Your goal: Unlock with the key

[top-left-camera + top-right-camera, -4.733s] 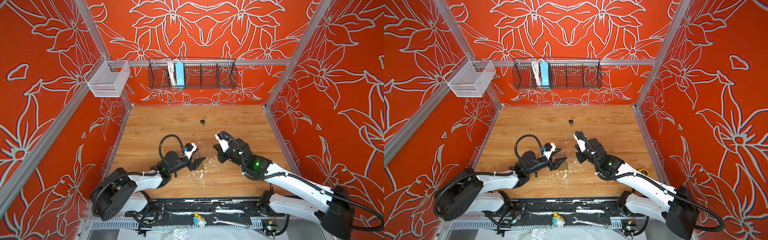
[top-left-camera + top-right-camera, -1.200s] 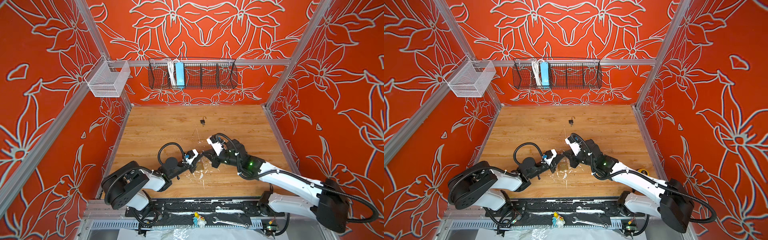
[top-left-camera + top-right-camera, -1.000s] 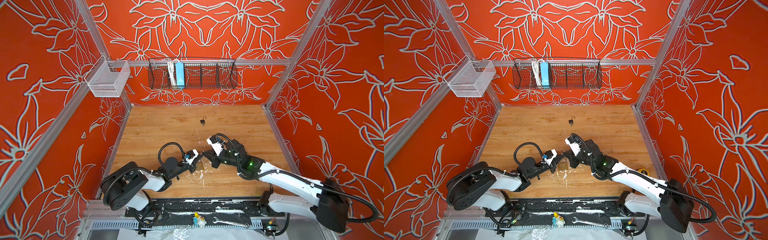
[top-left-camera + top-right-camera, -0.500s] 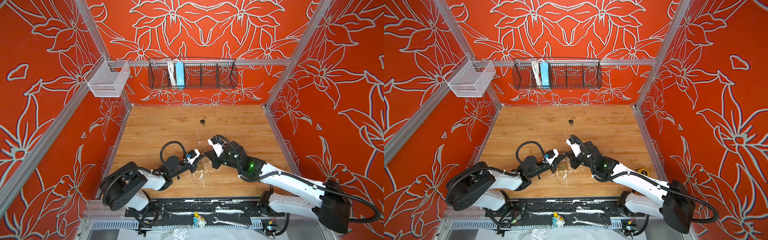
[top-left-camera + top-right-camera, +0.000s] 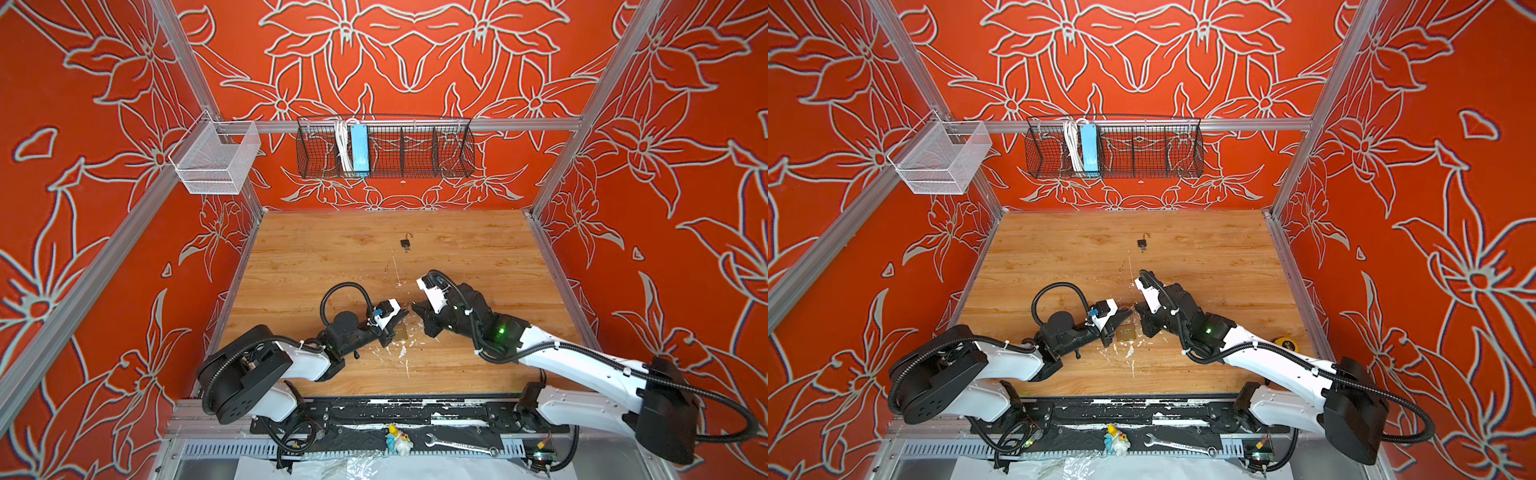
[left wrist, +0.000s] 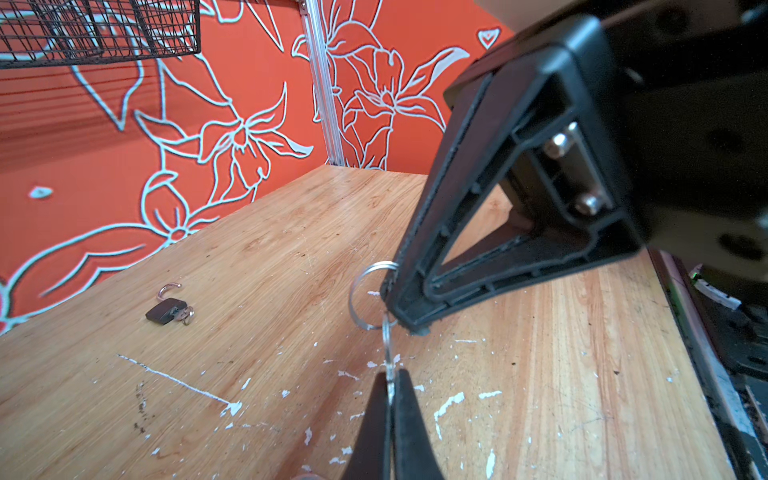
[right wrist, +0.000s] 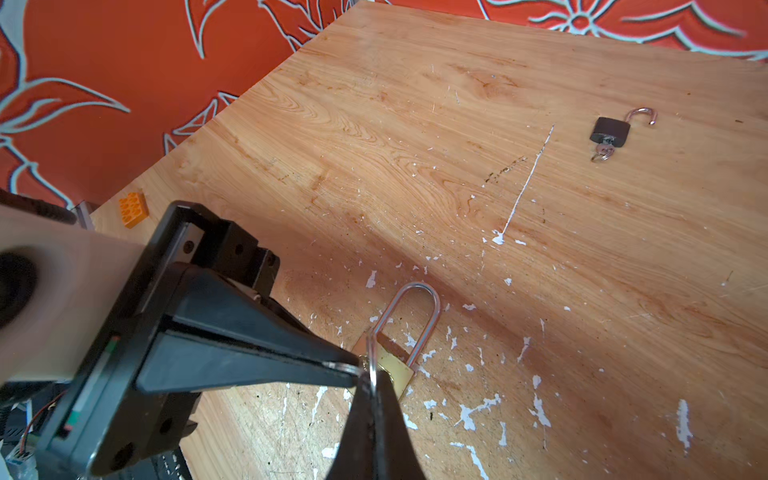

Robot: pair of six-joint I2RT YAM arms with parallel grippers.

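step: likely readying key above brass padlock (image 7: 397, 370) | left jaws and right jaws: both clamped tight on key ring (image 6: 351, 296) | next: probably regrip, align key with keyhole

Orange-red walls (image 5: 415, 62) with white outlined flowers enclose a scuffed wooden tabletop (image 5: 332, 257) flecked with white paint. Aluminium rails (image 5: 519, 124) frame the cell. A black wire basket (image 5: 415, 151) hangs on the back rail, and a white mesh basket (image 5: 216, 160) hangs at the left corner.
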